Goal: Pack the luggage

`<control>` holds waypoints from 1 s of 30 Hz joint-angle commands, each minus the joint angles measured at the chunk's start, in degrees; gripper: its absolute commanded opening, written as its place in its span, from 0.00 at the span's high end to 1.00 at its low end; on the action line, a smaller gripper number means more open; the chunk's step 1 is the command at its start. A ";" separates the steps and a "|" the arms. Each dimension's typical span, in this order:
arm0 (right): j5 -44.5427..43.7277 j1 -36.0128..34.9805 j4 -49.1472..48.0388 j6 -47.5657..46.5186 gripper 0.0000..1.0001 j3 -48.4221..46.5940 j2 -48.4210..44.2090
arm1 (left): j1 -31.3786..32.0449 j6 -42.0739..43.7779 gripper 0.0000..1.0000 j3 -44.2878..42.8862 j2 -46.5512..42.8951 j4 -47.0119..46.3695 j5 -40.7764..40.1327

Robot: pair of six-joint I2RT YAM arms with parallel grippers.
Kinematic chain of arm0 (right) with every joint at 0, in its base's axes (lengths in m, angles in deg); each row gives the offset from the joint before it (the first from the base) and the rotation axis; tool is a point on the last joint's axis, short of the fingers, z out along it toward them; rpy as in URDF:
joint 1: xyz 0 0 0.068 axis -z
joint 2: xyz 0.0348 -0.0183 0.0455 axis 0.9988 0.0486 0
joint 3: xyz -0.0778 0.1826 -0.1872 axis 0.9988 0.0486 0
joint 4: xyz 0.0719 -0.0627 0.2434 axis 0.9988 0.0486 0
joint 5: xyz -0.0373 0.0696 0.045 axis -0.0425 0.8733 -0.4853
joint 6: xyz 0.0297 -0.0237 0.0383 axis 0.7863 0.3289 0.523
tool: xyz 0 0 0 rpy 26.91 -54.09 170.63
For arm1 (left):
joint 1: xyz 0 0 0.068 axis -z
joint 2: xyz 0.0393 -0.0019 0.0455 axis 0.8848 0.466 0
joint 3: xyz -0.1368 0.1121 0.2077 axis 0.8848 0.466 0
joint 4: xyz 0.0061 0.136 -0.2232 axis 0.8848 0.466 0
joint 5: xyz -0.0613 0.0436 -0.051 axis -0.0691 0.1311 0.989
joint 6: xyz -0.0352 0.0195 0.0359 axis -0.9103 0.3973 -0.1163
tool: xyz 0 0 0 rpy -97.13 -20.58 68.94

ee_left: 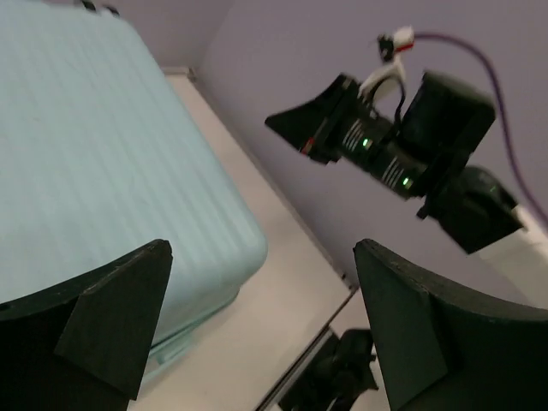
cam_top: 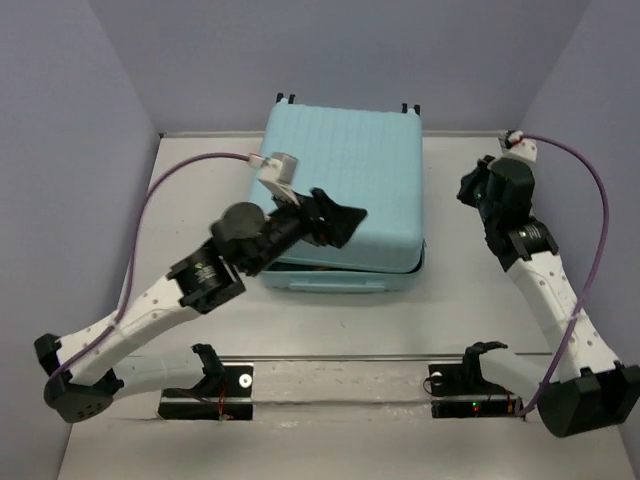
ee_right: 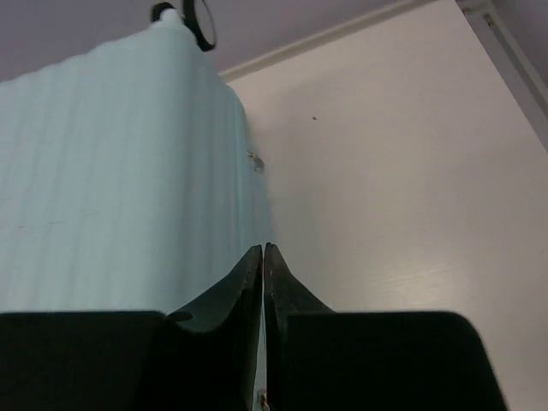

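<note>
**Item: the luggage** (cam_top: 345, 165). Pale aqua ribbed hard shell, lying flat on the tabletop (cam_top: 500, 310) at its far middle. The lid is down over the base. A dark seam runs along the near side, and the pictures do not show whether it is fastened.

**Axis:** caster wheels (cam_top: 285, 98) are at the far end, so the long axis runs near to far. The opening seam faces the arm bases.

**Left pincer** (cam_top: 350, 225). Hangs above the near-left part of the lid, over the shell itself. In the left wrist view the left pincer (ee_left: 261, 253) has its fingers (ee_left: 111, 317) spread wide with nothing between them. The luggage (ee_left: 103, 171) lies below and to its left there.

**Right pincer** (cam_top: 468, 190). Stands off the right flank of the shell, above bare tabletop. In the right wrist view the right pincer (ee_right: 264, 257) is pressed together and holds nothing. It points along the right side wall of the luggage (ee_right: 111, 197) towards a far wheel (ee_right: 201, 21). Contact with the wall cannot be told.

**Governing relation:** the left pincer is the nearer, directly over the lid and close to the near seam. The right one is beside the shell, not above it. Any press or fastening at the near edge probably falls to the left arm, with the right able to steady the flank.
</note>
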 commanded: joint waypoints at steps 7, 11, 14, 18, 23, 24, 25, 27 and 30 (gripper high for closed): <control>24.20 10.11 -12.41 14.28 0.93 33.95 -10.14 | 25.48 -2.44 0.01 17.47 8.36 -11.08 -14.45; 21.22 10.11 -11.54 16.65 0.93 39.80 -19.72 | 26.12 -8.68 0.23 27.13 8.63 -17.65 -12.97; 23.58 10.11 -14.07 18.51 0.93 43.40 -20.97 | 26.12 -11.33 0.44 31.03 10.29 -18.73 -15.51; 33.24 10.11 -26.45 18.68 0.93 46.22 -13.86 | 26.12 -13.53 0.50 33.41 12.14 -19.44 -18.15; 37.64 6.34 -36.93 18.33 0.93 47.01 -9.28 | 25.86 -15.99 0.49 35.08 12.58 -18.21 -21.23; 39.13 5.29 -39.81 18.77 0.93 47.01 -8.40 | 25.60 -16.43 0.49 35.34 12.50 -17.86 -21.58; 39.23 3.80 -40.28 18.86 0.93 46.75 -7.87 | 24.98 -17.39 0.48 35.52 12.32 -17.42 -22.19; 37.75 -3.13 -40.63 18.42 0.93 44.39 -6.21 | 24.19 -18.45 0.48 36.66 11.45 -16.37 -22.64; 34.24 -13.05 -40.02 16.40 0.93 40.01 -3.66 | 22.17 -21.52 0.47 38.24 8.99 -13.82 -24.39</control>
